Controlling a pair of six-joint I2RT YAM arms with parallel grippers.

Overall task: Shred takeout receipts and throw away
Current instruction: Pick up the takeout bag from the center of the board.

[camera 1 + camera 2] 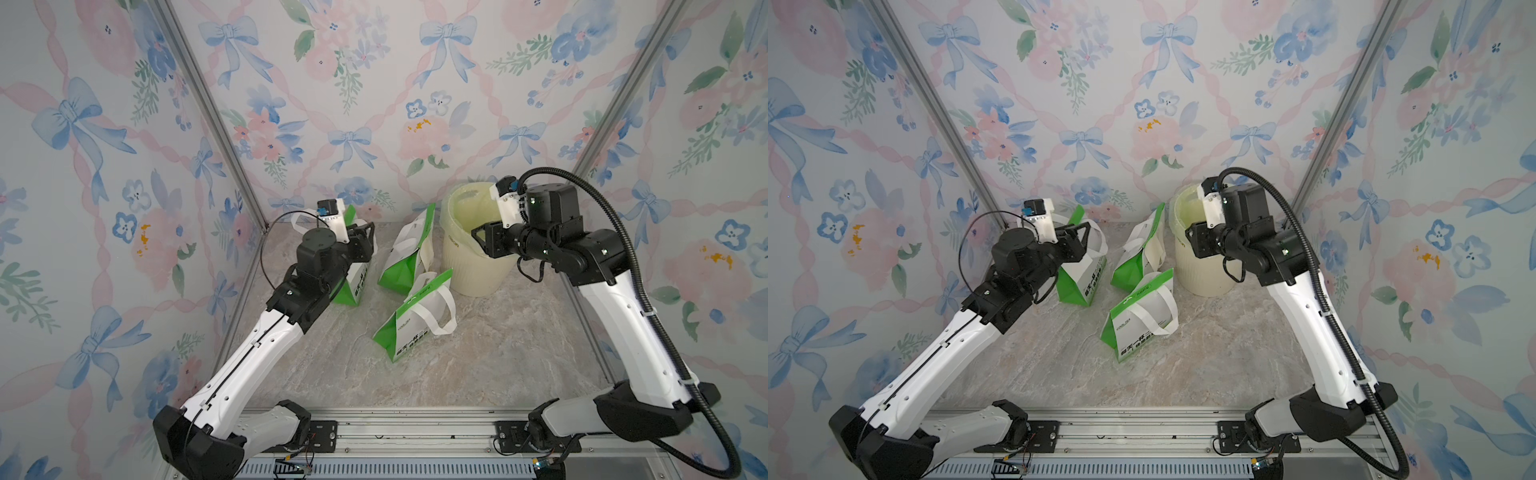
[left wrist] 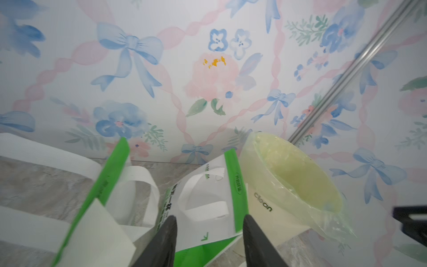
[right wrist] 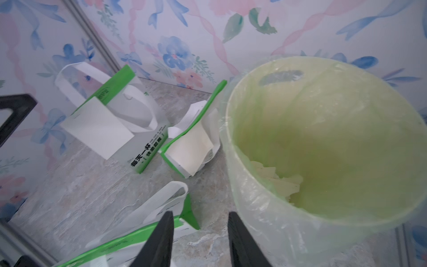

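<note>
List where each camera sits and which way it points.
Top views: high at the front, looking down at the table; both arms, left gripper and right gripper show.
Left wrist: behind its open fingers, facing bags and bin.
Right wrist: behind its open fingers, looking into the bin.
Shared: bin and bags, in all views.

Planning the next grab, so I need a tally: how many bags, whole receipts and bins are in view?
Green-and-white bags: 3
Whole receipts: 2
Bin: 1
Total: 6
Torn paper scraps in the bin are not counted.
</note>
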